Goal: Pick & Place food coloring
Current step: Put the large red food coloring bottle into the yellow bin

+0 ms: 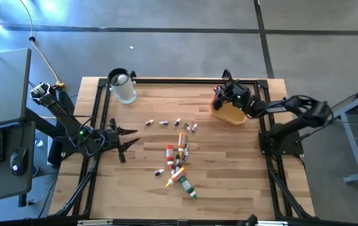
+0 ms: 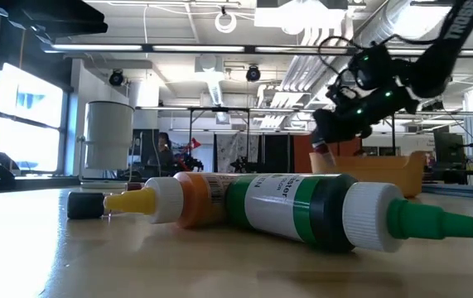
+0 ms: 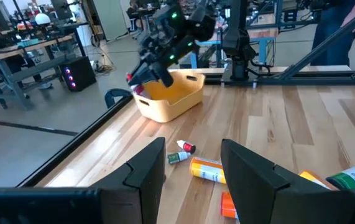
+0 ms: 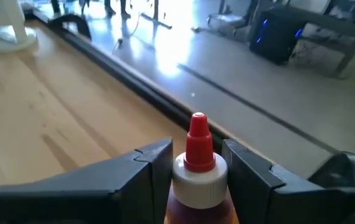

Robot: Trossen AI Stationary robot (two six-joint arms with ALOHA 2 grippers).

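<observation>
Food coloring bottle (image 4: 198, 171), red-tipped with white cap, sits clamped between the right gripper (image 4: 196, 168) jaws.
High view: right gripper (image 1: 224, 98) over the tray (image 1: 232, 114), far right of the tabletop (image 1: 241, 169); other bottles (image 1: 177, 164) lie mid-tabletop.
Left wrist view: left gripper (image 3: 193, 169) jaws wide, empty.

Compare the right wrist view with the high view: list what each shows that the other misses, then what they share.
Only the right wrist view: the red nozzle and white collar of the bottle clamped between the right gripper's fingers.

Only the high view: the left gripper open over the table's left part, the loose bottles mid-table, and the yellow tray under the right gripper.

Both: the white canister and the wooden table.
</observation>
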